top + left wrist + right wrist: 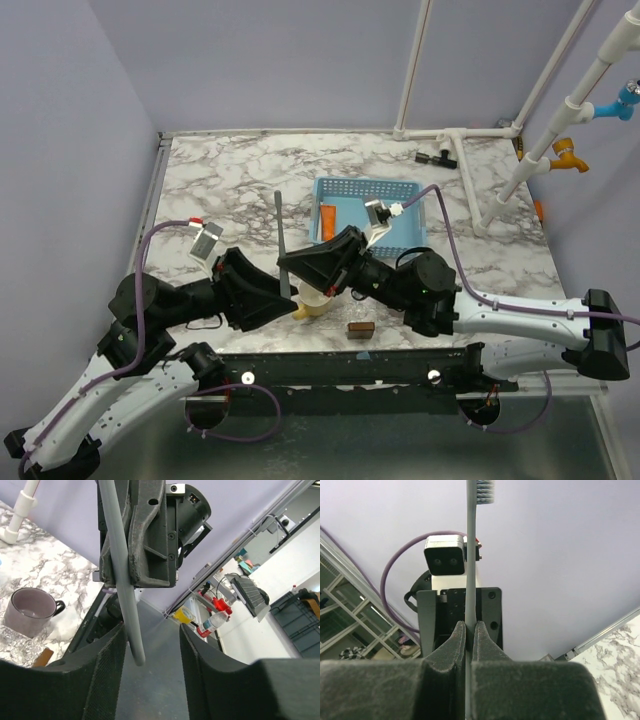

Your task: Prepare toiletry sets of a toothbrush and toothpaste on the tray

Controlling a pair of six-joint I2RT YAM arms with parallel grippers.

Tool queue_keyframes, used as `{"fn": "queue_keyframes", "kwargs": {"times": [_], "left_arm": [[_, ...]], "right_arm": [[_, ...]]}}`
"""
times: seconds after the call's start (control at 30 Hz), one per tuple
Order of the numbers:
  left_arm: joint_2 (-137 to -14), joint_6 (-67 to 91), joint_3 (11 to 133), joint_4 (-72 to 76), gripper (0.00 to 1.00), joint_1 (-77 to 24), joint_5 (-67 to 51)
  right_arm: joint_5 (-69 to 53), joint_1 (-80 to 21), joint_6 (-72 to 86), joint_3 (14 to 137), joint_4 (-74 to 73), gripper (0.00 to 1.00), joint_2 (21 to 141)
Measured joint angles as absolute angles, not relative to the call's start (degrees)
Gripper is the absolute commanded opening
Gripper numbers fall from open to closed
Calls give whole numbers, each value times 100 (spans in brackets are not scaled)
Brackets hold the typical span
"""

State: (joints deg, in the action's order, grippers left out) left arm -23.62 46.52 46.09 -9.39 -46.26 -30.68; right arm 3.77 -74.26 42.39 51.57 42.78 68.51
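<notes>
Slim grey toothbrush [471,555], bristles up, clamped upright in right gripper [469,635]. Left gripper [150,645] apart, flanking handle end, gaps both sides. Near table [230,180] front edge; tray [366,182] just behind.

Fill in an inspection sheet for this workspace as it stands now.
Surface: marble table, white with grey veins.
Job's things: grey toothbrush held upright in the air; orange tube lying in the blue tray.
Clutter: mug, small brown block, black fitting.
Grippers: right gripper shut on the toothbrush; left gripper open around its handle end.
Cables: purple cables loop from both wrists.
Surroundings: white pipe frame, lilac walls.
</notes>
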Motion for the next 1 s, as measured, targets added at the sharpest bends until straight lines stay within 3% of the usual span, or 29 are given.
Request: {"fn": "queue_keyframes", "kwargs": {"times": [0.37, 0.5, 0.53, 0.63, 0.7, 0.8, 1.0], "left_arm": [[-2366, 4866, 4558, -628, 2, -4624, -3208], [-2412, 4897, 4556, -628, 0, -4624, -3210], [-2423, 4901, 4556, -628, 0, -4626, -3210], [-2429, 4893, 4556, -659, 0, -4626, -3210], [-2429, 4873, 4556, -692, 0, -4626, -3210], [-2449, 4755, 4626, -937, 0, -4626, -3210], [-2486, 4324, 4797, -1712, 0, -4626, -3120]], "right_arm": [[495, -7502, 4198, 5063, 4536, 1, 6683], [532, -7507, 4136, 4995, 4543, 1, 6608], [537, -7507, 4121, 4980, 4541, 7, 6593], [552, -7507, 4075, 4952, 4497, 37, 6536], [561, -7509, 4045, 4952, 4362, 48, 6477], [598, -7509, 3964, 4965, 4018, 56, 6370], [851, -7511, 3806, 5231, 2770, 61, 6069]]}}
